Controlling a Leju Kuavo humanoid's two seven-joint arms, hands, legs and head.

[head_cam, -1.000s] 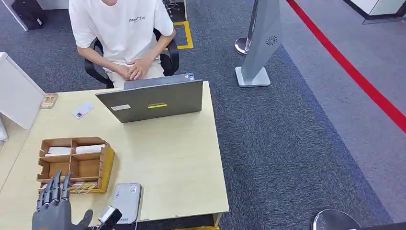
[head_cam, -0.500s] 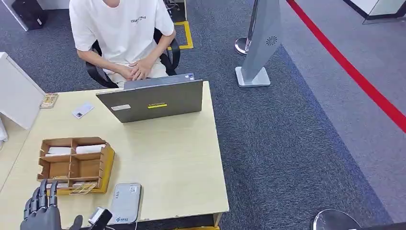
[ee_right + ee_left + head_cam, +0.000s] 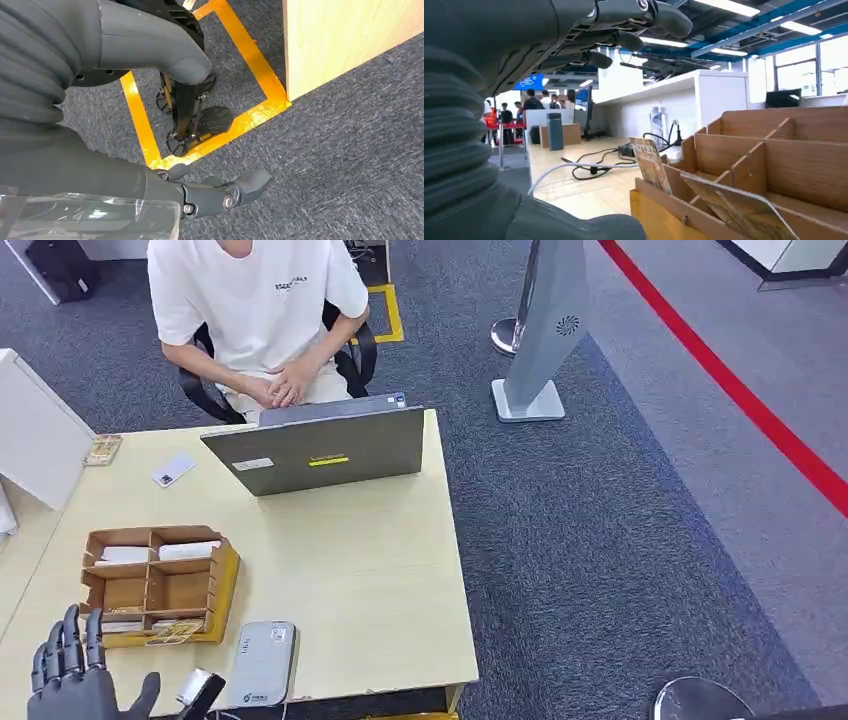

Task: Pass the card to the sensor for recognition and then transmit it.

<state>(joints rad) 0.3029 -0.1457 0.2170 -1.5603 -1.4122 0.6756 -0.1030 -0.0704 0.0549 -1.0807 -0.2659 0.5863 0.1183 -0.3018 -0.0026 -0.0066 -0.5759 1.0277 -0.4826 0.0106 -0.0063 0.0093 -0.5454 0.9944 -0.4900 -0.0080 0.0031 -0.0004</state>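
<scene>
- I have the left robot hand [image 3: 72, 680] raised at the near edge of the tabletop [image 3: 370, 580], fingers spread apart and holding nothing.
- The wooden card organiser [image 3: 155, 583] stands just ahead of this robot hand. Its open compartments face up, so a card can be pinched from above.
- The cards [image 3: 651, 165] lean upright in the organiser's nearest row, with their top edges above the divider. I judge that this tilt is what makes an edge grasp possible.
- Seen from the left wrist, the fingers [image 3: 624, 40] stretch out to the left of and above the organiser without touching any card.
- The grey card sensor [image 3: 262, 662] lies flat on the tabletop beside the left robot hand, toward the robot's right and just beside the organiser. The carry from pick to reading should therefore be short.
- Beyond the organiser stands an open laptop [image 3: 318, 450], and behind it sits a person [image 3: 255, 310] with hands folded in the lap. I take this person to be the recipient of the card.
- The right robot hand [image 3: 220, 192] hangs beside the body above the carpeted floor [image 3: 350, 165]. Its fingers are curled loosely around nothing.
- Judged stage: no card is grasped yet, so pick, sensor pass and hand-over all remain.
</scene>
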